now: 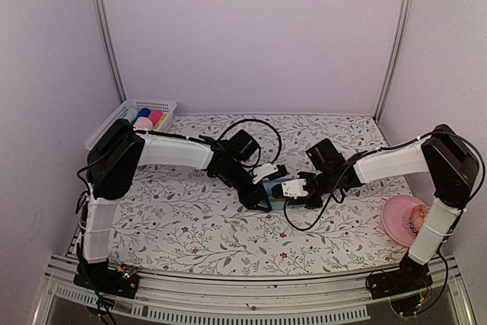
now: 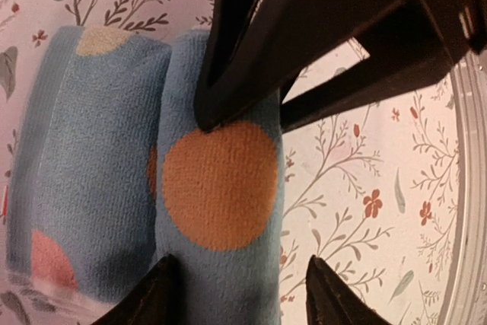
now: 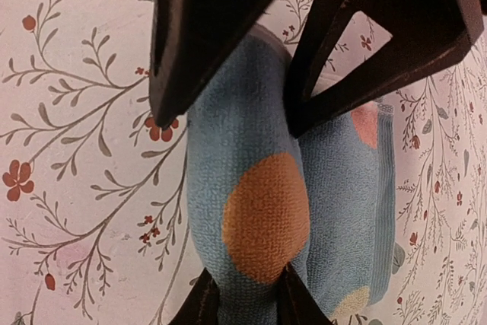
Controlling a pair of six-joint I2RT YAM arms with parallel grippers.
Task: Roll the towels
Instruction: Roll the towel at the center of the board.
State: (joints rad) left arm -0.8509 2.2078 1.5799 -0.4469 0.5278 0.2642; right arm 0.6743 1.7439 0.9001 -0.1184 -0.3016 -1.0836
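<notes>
blue towel (image 2: 221,188): part-rolled, well left of pink plate (image 1: 396,215) | left end effector (image 2: 243,291): released astride roll | right end effector (image 3: 247,298): pinching roll end | advice: keep tension, roll ends evenly

Right pincer (image 3: 247,285) pinches the rolled, orange-spotted blue towel (image 3: 228,138)

**Overhead view.** I see soft, even light with a lilac cast. The arms (image 1: 175,150) throw only faint shadows on the counter (image 1: 190,226), and the frame posts (image 1: 106,36) lean outward toward the upper corners.

**Wrist views.** The towel (image 2: 221,188) is brightly lit, its weave sharp at mid-frame. The left tool (image 2: 240,294) and right tool (image 3: 247,294) read as dark, soft-edged, blurred shapes, and shadow darkens the cloth beside them.
</notes>
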